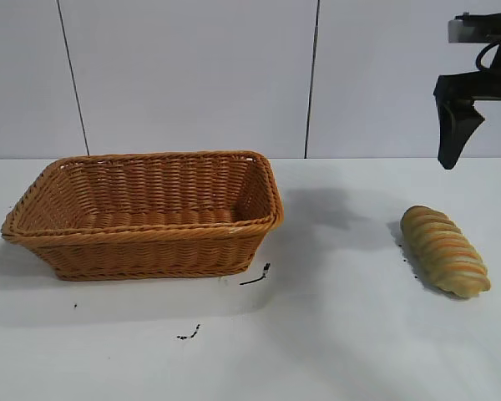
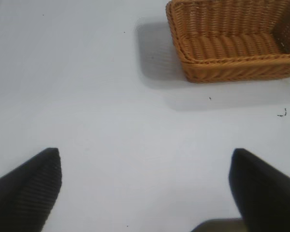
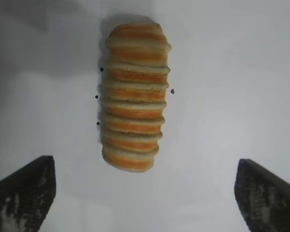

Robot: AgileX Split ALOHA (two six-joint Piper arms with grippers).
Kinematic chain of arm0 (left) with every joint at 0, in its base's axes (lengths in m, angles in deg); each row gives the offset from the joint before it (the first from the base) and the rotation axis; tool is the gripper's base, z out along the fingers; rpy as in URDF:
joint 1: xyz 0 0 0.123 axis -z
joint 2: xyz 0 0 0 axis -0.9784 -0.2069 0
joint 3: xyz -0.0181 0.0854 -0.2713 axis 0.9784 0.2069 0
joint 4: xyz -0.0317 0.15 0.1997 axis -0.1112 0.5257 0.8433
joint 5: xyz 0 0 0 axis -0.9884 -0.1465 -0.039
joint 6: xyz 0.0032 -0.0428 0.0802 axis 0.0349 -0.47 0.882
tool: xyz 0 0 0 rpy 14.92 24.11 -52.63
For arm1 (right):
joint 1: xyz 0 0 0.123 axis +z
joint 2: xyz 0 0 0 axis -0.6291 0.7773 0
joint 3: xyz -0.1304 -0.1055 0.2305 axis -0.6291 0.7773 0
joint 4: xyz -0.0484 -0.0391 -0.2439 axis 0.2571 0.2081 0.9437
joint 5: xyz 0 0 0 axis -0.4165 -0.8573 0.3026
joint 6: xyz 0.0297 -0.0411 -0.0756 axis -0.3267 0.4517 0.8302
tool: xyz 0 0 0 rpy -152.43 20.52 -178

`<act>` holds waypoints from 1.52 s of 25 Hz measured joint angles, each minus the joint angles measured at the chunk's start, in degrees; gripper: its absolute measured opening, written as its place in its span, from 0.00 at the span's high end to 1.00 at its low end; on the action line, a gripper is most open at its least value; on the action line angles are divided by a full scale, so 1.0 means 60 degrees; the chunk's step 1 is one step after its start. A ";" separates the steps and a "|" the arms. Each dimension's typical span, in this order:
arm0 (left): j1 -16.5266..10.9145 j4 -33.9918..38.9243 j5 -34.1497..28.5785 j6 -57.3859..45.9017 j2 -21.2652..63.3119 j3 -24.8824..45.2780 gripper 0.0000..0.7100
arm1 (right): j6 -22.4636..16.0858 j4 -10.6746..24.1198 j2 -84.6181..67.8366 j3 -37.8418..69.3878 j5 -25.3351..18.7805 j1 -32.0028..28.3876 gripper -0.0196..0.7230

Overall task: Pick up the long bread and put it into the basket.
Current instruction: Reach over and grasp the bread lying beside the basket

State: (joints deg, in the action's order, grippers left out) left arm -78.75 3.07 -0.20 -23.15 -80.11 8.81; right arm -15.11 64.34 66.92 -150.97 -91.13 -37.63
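The long bread (image 1: 445,251), a tan loaf with orange crosswise stripes, lies on the white table at the right; the right wrist view shows it (image 3: 134,96) lengthwise beyond the jaws. My right gripper (image 1: 456,134) hangs well above it near the back wall, open, with nothing between its fingers (image 3: 145,193). The wicker basket (image 1: 146,246) stands at the left, nothing showing inside it. In the left wrist view the basket (image 2: 232,67) is far off and my left gripper (image 2: 145,188) stands open over bare table; that arm is out of the exterior view.
Small dark specks and a short black scrap (image 1: 257,276) lie on the table in front of the basket, and more specks (image 1: 189,334) nearer the front. A white panelled wall runs behind the table.
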 joint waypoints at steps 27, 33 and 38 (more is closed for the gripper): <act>0.0000 0.0000 0.0000 0.0000 0.0000 0.0000 0.02 | 0.0300 -0.0658 0.1667 0.0000 0.1286 0.0000 0.04; 0.0000 0.0000 0.0000 0.0000 0.0000 0.0000 0.02 | 0.0314 -0.0658 0.1689 0.0000 0.1324 0.0000 0.04; 0.0000 0.0000 0.0000 0.0000 0.0000 0.0000 0.02 | 0.0322 -0.0658 0.1958 0.0000 0.1282 0.0000 0.04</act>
State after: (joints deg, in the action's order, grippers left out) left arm -78.75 3.07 -0.20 -23.15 -80.11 8.81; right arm -13.18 60.39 78.67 -150.97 -83.44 -37.63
